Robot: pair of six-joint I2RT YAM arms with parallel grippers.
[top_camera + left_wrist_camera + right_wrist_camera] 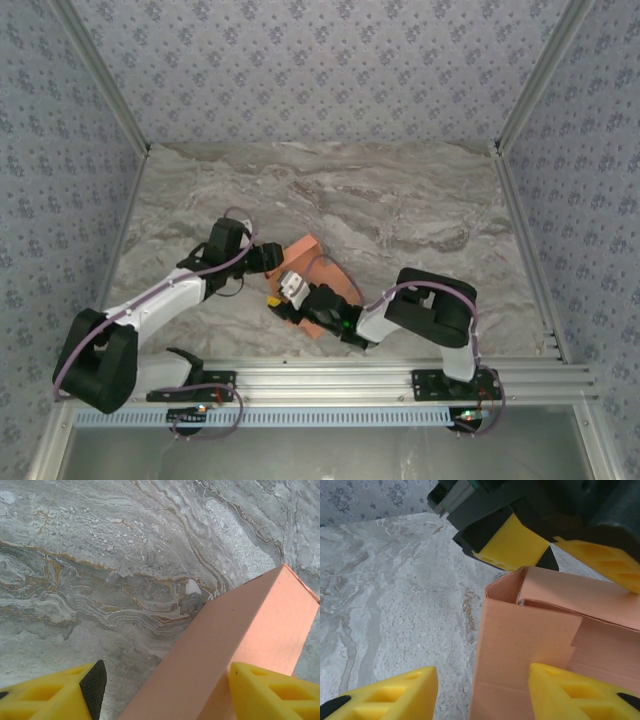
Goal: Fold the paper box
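Top cam overhead at near edge, downward; wrist cams close-up (shared: paper box [520,645]).

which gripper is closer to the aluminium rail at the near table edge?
Right. The right gripper is at the near-left edge of the paper box, closer to the rail; the left gripper is farther up the table, at its far-left side.

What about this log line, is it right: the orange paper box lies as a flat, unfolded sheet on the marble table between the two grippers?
Not a flat sheet: the right wrist view shows the paper box with walls standing and meeting at an upright corner. The rest holds: orange, on the marble table, between the left gripper and the right gripper.
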